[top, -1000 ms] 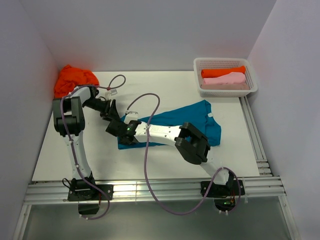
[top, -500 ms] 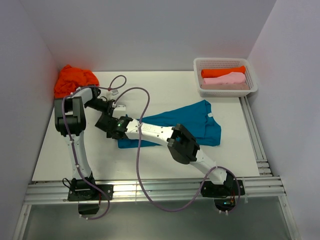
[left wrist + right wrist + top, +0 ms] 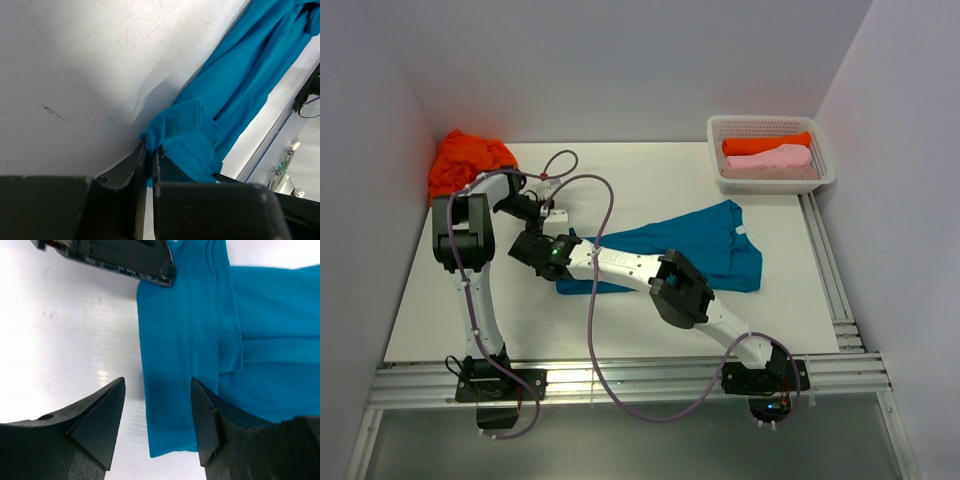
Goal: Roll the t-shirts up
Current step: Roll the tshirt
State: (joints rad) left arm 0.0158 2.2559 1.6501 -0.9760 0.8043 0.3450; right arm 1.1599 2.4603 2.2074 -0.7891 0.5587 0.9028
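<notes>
Four t-shirts can be counted in all. One teal t-shirt point(image 3: 720, 245) is spread out around the middle of the white table point(image 3: 660, 175), stretched slantwise from near-left to far-right. One crumpled orange-red t-shirt point(image 3: 468, 160) is heaped in the far-left corner, right up against the wall. The other two are rolled and tucked side by side in the single white mesh basket point(image 3: 765, 122) at the far-right corner. There's a rolled orange-red one point(image 3: 767, 143) at the back and a rolled pink one point(image 3: 775, 158) touching it in front.

As for what's in the way, the right arm point(image 3: 620, 263) is laid straight across the teal shirt's left end, so a good bit of that end is hidden from above. Two purple cables point(image 3: 590, 320) are looped over the table there too.

The left gripper point(image 3: 149, 152) is seen pinched tight on the teal shirt's left corner, with fabric bunched at its tips. The right gripper point(image 3: 157, 410) is held spread wide over the same end, and a folded edge of teal cloth shows between its fingers point(image 3: 100, 420). Whether the cloth is actually touched can't be told. The two grippers are parked just beside each other.
</notes>
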